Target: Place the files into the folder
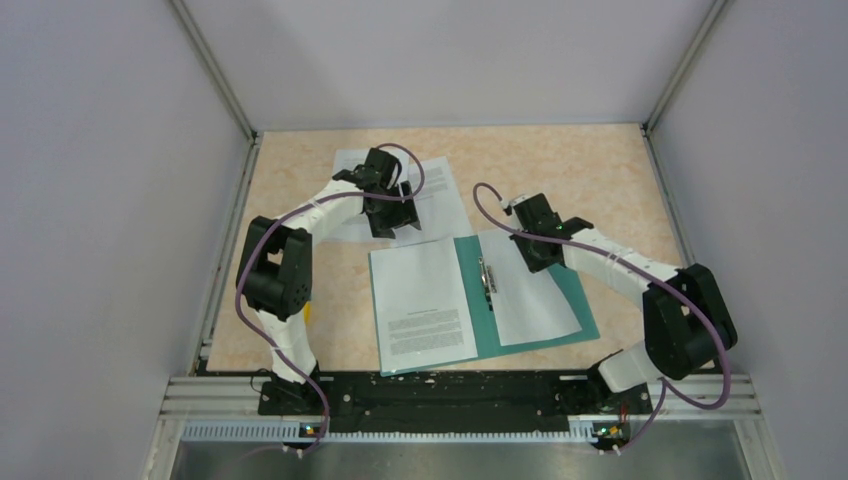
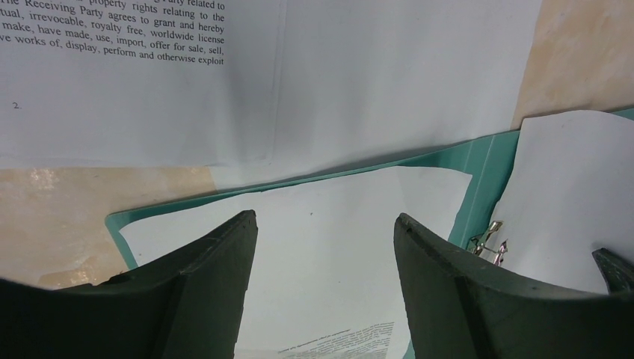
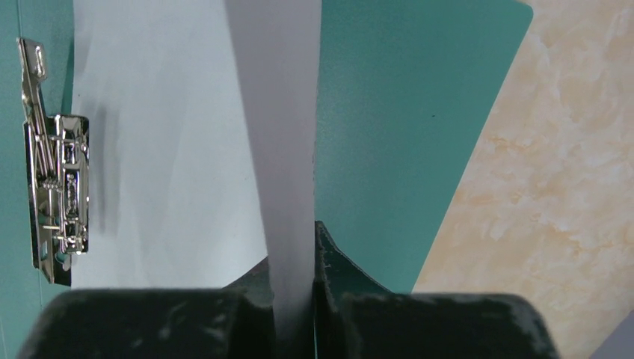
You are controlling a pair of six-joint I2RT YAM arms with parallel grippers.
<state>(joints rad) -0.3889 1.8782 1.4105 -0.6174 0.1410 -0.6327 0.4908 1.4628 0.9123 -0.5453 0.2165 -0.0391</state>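
Observation:
The teal folder (image 1: 583, 300) lies open mid-table, its metal fastener (image 1: 488, 280) along the spine. A printed sheet (image 1: 422, 300) covers its left half and a blank white sheet (image 1: 530, 300) its right half. More printed sheets (image 1: 440, 195) lie loose behind the folder. My left gripper (image 1: 395, 218) is open and empty above the folder's far edge; in the left wrist view (image 2: 327, 218) the printed sheet (image 2: 321, 262) shows between its fingers. My right gripper (image 3: 293, 247) is shut on the edge of the blank sheet (image 3: 280, 112), lifted over the teal folder (image 3: 404, 112).
The marbled beige table (image 1: 600, 180) is walled by grey panels on the left, back and right. The loose sheets (image 2: 149, 90) overlap one another next to the folder's far edge (image 2: 419, 158). The fastener also shows in the right wrist view (image 3: 56, 164).

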